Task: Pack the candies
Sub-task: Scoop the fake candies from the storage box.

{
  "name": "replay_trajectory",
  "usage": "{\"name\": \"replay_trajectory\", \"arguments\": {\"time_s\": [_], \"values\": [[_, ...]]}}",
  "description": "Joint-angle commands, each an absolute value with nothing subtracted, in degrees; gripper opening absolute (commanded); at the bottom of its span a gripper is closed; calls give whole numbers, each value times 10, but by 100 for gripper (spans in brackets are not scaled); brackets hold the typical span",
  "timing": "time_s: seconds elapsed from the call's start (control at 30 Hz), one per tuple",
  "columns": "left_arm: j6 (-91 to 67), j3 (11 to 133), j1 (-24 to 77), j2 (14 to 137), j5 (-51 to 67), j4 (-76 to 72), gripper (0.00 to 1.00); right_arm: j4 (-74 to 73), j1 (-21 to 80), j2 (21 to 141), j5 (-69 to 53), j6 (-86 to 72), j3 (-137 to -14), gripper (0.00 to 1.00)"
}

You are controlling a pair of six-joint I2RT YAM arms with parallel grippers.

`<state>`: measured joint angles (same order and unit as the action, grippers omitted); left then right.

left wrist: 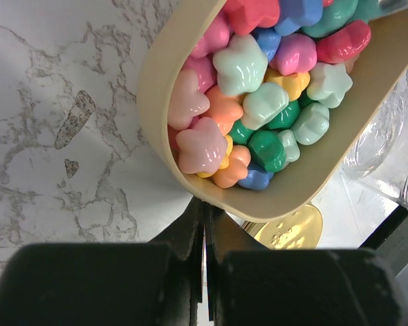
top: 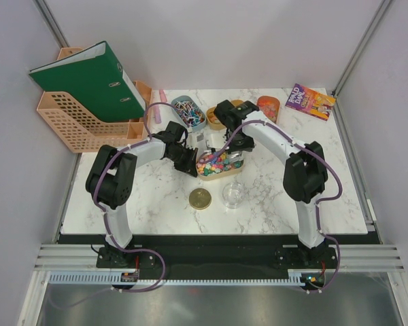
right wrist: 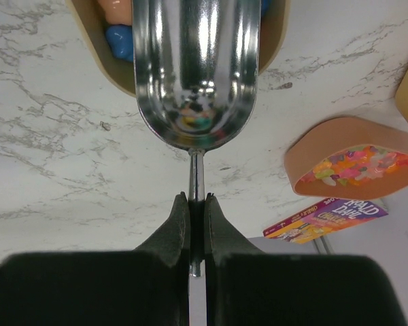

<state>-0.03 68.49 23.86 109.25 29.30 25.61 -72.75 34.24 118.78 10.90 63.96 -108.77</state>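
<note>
The candies (left wrist: 251, 88), star-shaped pieces in pink, green, blue and orange, fill a tan oval tray (left wrist: 156, 81) at the table's middle (top: 217, 165). My left gripper (left wrist: 205, 204) is shut, with nothing showing between its fingers. Its tips rest against the tray's near end wall, left of the tray in the top view (top: 189, 161). My right gripper (right wrist: 196, 198) is shut on the thin handle of the silver scoop (right wrist: 196, 68). The scoop's bowl is empty and hangs over the tray's end, where a blue candy (right wrist: 119, 41) shows.
A round gold lid (top: 200, 198) and a clear glass jar (top: 233, 193) stand in front of the tray. Behind are an orange tray of sweets (top: 268, 107), another tan tray (top: 216, 119), a filled oval container (top: 188, 112), a book (top: 310, 102) and a file rack with a green binder (top: 88, 95).
</note>
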Motion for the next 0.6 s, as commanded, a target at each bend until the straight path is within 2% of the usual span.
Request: {"name": "replay_trajectory", "arguments": {"time_s": [0.0, 0.4, 0.57], "values": [[-18, 695, 248, 1093, 323, 207, 2, -689, 374, 1211, 61, 649, -1095, 0], [-14, 700, 249, 1097, 311, 210, 5, -661, 383, 1231, 50, 652, -1071, 0], [-9, 708, 248, 1102, 302, 217, 9, -617, 376, 1213, 28, 653, -1007, 0]]}}
